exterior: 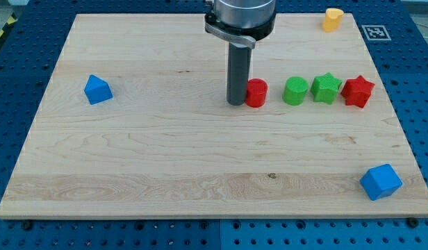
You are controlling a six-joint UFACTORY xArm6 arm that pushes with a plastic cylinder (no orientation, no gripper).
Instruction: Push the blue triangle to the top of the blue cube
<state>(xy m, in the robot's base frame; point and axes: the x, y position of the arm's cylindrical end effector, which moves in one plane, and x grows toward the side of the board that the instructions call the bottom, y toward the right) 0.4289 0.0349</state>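
The blue triangle (97,89) lies near the board's left edge, in the upper half. The blue cube (381,181) sits at the board's bottom right corner. My tip (236,103) rests on the board near the middle, right against the left side of a red cylinder (256,92). The tip is far to the right of the blue triangle and far up and left of the blue cube.
Right of the red cylinder stand a green cylinder (294,91), a green star (326,88) and a red star (358,91) in a row. A yellow block (332,19) sits at the top right. The wooden board (165,173) lies on a blue perforated table.
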